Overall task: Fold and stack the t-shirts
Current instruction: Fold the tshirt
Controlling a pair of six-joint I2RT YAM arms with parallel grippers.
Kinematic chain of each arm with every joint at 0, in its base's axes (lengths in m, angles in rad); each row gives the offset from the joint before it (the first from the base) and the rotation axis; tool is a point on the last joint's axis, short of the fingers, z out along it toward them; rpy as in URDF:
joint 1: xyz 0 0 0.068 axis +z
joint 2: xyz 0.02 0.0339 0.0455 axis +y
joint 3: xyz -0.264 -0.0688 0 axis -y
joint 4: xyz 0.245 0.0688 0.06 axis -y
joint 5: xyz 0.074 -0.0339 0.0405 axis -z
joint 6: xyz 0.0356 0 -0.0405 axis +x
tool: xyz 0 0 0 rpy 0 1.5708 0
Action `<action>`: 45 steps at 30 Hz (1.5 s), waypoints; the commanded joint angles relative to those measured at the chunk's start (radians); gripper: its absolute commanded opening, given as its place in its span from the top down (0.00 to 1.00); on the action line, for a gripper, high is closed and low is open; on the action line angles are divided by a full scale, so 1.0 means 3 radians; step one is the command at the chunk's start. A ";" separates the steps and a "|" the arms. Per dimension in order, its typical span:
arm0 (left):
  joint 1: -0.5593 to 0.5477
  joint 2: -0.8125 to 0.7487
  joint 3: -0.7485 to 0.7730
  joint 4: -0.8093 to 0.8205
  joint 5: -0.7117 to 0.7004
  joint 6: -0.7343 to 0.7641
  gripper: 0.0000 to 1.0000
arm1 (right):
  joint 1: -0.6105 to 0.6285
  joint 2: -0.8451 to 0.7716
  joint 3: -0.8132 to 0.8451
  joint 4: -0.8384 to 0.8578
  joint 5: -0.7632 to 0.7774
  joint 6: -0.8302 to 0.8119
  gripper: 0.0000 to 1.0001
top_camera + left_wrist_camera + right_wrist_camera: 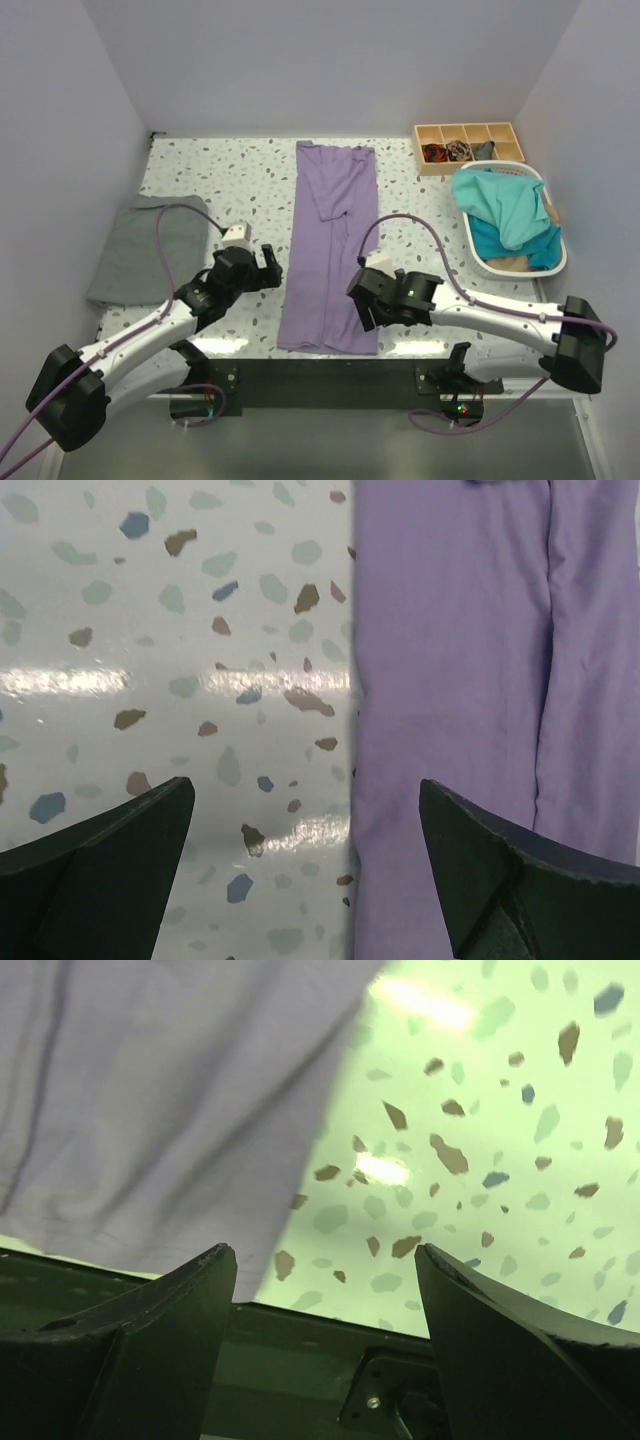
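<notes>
While the left tool [271,264] and right tool [362,308] gape empty, the lavender t-shirt [333,240] lies lengthwise near-to-far.

Bright, even, diffuse light falls from overhead in the top view; shadows are soft and faint. The table [240,175] shows a pale glare band at 6 o'clock. The left wrist view is sharp, with glare streaks at 9 o'clock and centre. The right wrist view has a green cast, a glare patch at 1 o'clock, and the shirt [170,1100] looks soft.
</notes>
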State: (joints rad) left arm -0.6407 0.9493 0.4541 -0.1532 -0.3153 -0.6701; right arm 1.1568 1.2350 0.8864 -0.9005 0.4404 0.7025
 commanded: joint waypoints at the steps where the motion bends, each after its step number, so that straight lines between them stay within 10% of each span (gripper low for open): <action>1: -0.0078 -0.0168 -0.0368 0.0219 0.0544 -0.0266 0.00 | -0.0180 -0.0414 -0.0418 0.0352 -0.0353 0.0368 0.23; 19: -0.0288 -0.1124 -0.1371 0.0364 0.1532 -0.1003 0.00 | -0.0277 -0.0916 -0.1558 0.1242 -0.1090 0.1064 0.32; 28: -0.0579 -0.1359 -0.1314 -0.0410 0.1236 -0.1064 0.07 | -0.0415 -0.0870 -0.1569 0.1304 -0.1018 0.1038 0.35; 45: -0.2088 -0.0122 -0.0818 -0.0665 0.0212 -0.1898 0.15 | -0.0440 -0.0696 -0.1594 0.1381 -0.1187 0.1033 0.47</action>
State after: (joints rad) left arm -1.2293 0.8974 0.2443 -0.1173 -0.1894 -1.1492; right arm 1.0264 1.0229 0.4282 -0.4465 0.0792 0.9958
